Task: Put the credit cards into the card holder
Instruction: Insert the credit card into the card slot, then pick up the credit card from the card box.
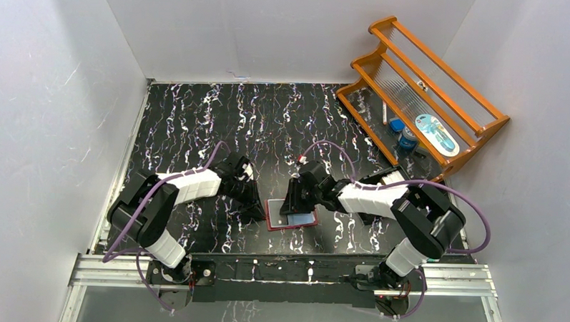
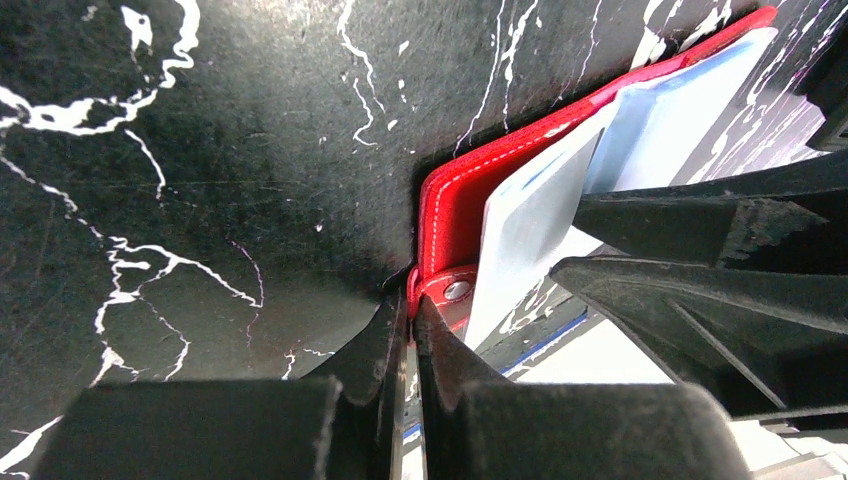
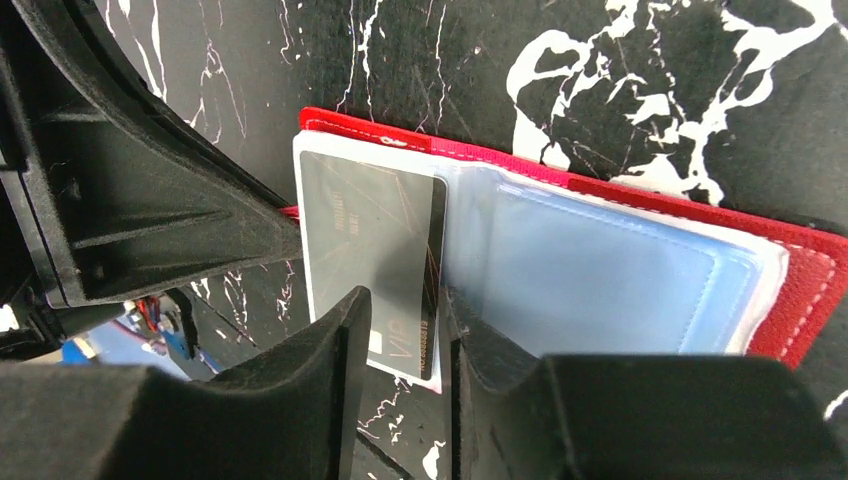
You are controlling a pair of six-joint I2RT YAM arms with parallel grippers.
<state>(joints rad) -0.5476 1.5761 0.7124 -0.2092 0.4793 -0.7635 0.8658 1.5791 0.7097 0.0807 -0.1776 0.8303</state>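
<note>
The holder [image 3: 800, 290] is lying open on the table [image 1: 197, 122], near its front edge and between the two arms, its red cover facing down and its clear bluish pockets facing up. A dark grey card [image 3: 370, 230] is sitting at the left-hand pocket, its upper part over the plastic and its lower end lying within the holder's edge. The right gripper [image 3: 405, 300] is straddling that lower end with its jaws partly apart; whether they are pinching the card I cannot tell. The left gripper [image 2: 410, 310] is reaching in from the other side, its jaws clenched on the holder's red edge right beside the metal snap [image 2: 457, 290]. A wooden rack [image 1: 427, 94] is standing at the far right corner, well apart.
</note>
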